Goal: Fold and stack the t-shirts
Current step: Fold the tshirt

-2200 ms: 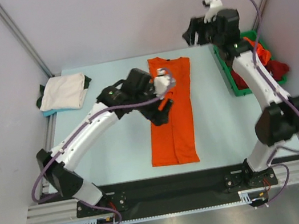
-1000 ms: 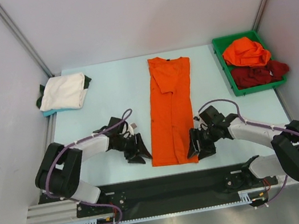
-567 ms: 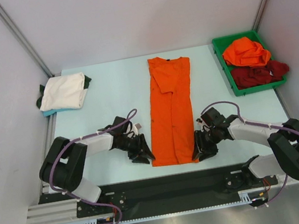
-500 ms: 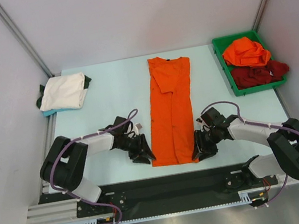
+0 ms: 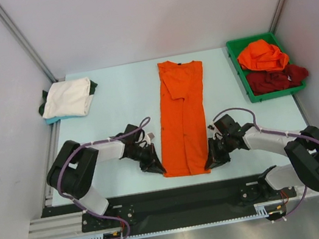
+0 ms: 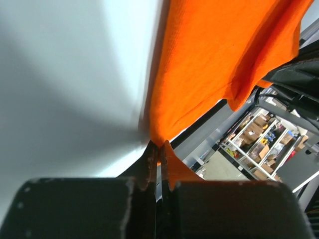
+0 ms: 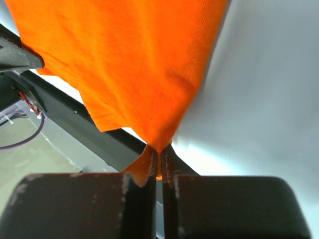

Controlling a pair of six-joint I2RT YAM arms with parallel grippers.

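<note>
Two pinches, one per near corner of the hem, is how I'm holding the orange t-shirt (image 5: 181,109). My left gripper (image 6: 159,149) has its fingers squeezed together on the left hem corner. My right gripper (image 7: 160,152) is clamped the same way on the right corner. In both wrist views a small tab of orange cloth pokes out between the pads.

Handling-wise I'd call it light, limp and not slippery. It won't hold a shape, so the middle will probably sag between my two grips once it comes up. It looks to be several layers thick, and I reckon a shallow pinch could drop the bottom layer. The corners seem the right place to hold, since the hem stays stretched straight between them.

Looks: plain bright orange with a fine knit. It's folded lengthwise into a narrow strip down the middle of the worktop (image 5: 114,109). The dark neckline points at the far edge, the hem sits by the near edge, and a sleeve is tucked in across the chest.

A folded white t-shirt (image 5: 68,98) sits in the far left corner. The green bin (image 5: 240,80) in the far right corner holds a crumpled orange t-shirt (image 5: 261,55) and a dark red t-shirt (image 5: 276,79) that spills over the rim.
</note>
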